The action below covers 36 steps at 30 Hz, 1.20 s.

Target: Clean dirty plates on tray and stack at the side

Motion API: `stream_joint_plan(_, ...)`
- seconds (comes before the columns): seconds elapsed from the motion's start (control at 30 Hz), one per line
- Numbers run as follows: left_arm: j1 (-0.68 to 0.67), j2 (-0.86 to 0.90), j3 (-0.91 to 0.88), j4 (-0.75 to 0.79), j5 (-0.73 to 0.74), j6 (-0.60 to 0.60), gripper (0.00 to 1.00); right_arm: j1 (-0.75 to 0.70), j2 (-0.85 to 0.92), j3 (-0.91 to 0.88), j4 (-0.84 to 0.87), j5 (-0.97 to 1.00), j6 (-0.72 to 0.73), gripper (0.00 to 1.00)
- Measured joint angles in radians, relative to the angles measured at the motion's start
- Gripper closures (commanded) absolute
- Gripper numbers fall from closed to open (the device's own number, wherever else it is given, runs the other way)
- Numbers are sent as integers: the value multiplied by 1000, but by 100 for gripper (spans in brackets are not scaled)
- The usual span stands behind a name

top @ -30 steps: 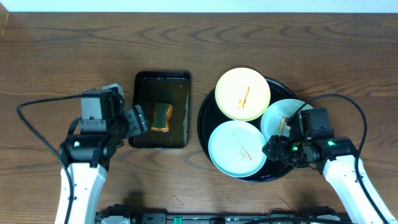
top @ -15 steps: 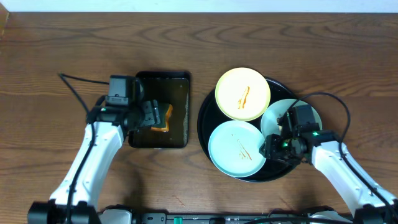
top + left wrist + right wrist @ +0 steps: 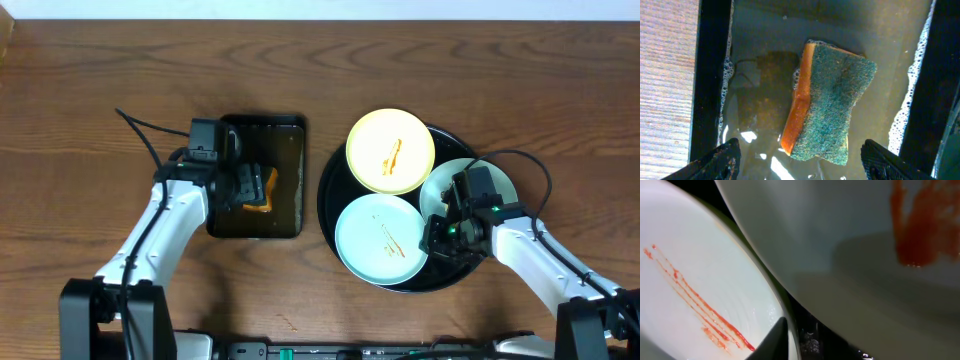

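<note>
Three plates sit on the round black tray (image 3: 333,190): pale yellow (image 3: 390,150) at the back, pale blue-white (image 3: 380,238) in front, pale mint-white (image 3: 440,195) on the right, all streaked orange. My right gripper (image 3: 436,240) is low between the blue and mint plates. In the right wrist view one finger (image 3: 772,342) lies on the blue plate's (image 3: 695,280) edge, and the other finger shows beside it, under the mint plate's edge. My left gripper (image 3: 805,162) is open and empty, its fingers on either side of the near end of the green and orange sponge (image 3: 832,105).
The sponge (image 3: 268,186) lies in shallow soapy water in a rectangular black tray (image 3: 285,150) left of the round tray. Bare wooden table (image 3: 100,80) surrounds both trays. My left arm's cable (image 3: 140,130) trails over the table on the left.
My left gripper has moved right and down, from beside the sponge tray to over the sponge. My right gripper has come down and is closing at the mint plate's edge.
</note>
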State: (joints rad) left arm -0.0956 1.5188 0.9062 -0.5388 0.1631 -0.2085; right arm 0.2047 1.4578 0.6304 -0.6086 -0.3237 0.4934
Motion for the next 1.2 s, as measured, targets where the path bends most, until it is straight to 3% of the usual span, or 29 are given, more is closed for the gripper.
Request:
stream_joint_plan(0.47, -63, 3, 0, 1, 0, 12, 22, 0, 1, 0, 20, -2, 0, 98)
stream_joint_plan(0.97, -72, 6, 0, 8, -21, 34, 22, 0, 2, 0, 36, 2, 0, 99)
stream_joint_plan(1.2, -72, 41, 0, 82, -32, 40, 23, 0, 2, 0, 37, 2, 0, 99)
